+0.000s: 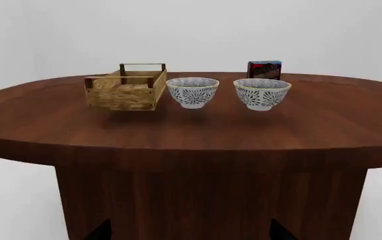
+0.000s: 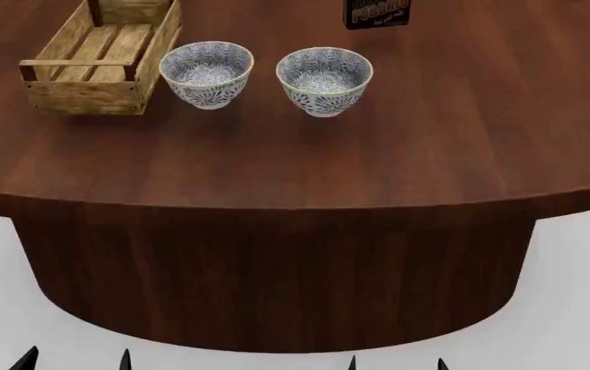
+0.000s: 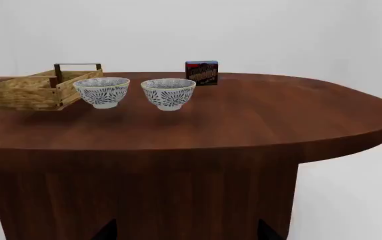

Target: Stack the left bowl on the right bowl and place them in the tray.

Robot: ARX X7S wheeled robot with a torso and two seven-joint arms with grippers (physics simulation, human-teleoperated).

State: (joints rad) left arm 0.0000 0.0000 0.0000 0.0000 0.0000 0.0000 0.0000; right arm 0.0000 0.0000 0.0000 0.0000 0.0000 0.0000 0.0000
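Two white bowls with blue-grey leaf pattern stand upright side by side on the brown table. The left bowl (image 2: 206, 73) (image 1: 192, 92) (image 3: 101, 92) sits right next to the light-wood tray (image 2: 97, 62) (image 1: 125, 89) (image 3: 34, 90). The right bowl (image 2: 325, 80) (image 1: 262, 93) (image 3: 168, 93) stands a little apart from it. My left gripper (image 2: 73, 362) (image 1: 188, 231) and right gripper (image 2: 396, 364) (image 3: 183, 231) hang below and in front of the table's front edge, far from the bowls. Only their dark fingertips show, spread wide apart and empty.
A small dark pudding box (image 2: 377, 13) (image 1: 264, 70) (image 3: 201, 72) stands behind the right bowl. The table (image 2: 305, 162) is oval with a thick dark pedestal (image 2: 274, 277) under it, directly ahead of both grippers. The floor around is white.
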